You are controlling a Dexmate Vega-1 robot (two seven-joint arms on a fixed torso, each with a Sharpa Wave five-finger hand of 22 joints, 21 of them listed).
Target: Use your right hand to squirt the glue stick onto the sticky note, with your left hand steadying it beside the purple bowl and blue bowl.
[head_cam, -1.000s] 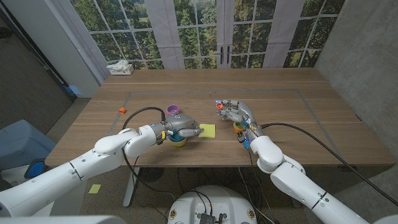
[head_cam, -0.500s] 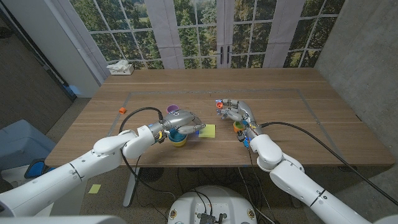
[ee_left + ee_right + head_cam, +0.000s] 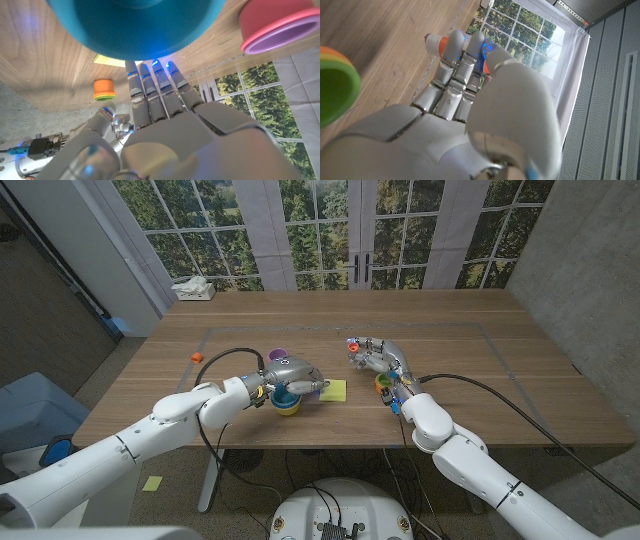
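The yellow sticky note (image 3: 335,390) lies mid-table, right of the blue bowl (image 3: 286,404); the purple bowl (image 3: 278,357) stands just behind. My left hand (image 3: 294,377) hovers over the blue bowl, fingers (image 3: 318,385) stretched out to the note's left edge, holding nothing; whether they touch the note is unclear. The left wrist view shows the blue bowl (image 3: 145,25), purple bowl (image 3: 280,27) and note (image 3: 109,60) past my left hand (image 3: 165,130). My right hand (image 3: 380,361) grips the glue stick (image 3: 353,351), orange-tipped, behind and right of the note. The glue stick's tip (image 3: 433,43) pokes past my right hand (image 3: 465,110).
A small green, yellow and orange cup (image 3: 384,385) sits beside my right wrist, also seen as the cup (image 3: 335,85) and cup (image 3: 104,90). A small orange object (image 3: 197,357) lies at the left, a tissue box (image 3: 193,289) at the far left corner.
My left hand has risen a little over the blue bowl, its fingers still at the note's edge. My right hand with the glue stick has barely moved.
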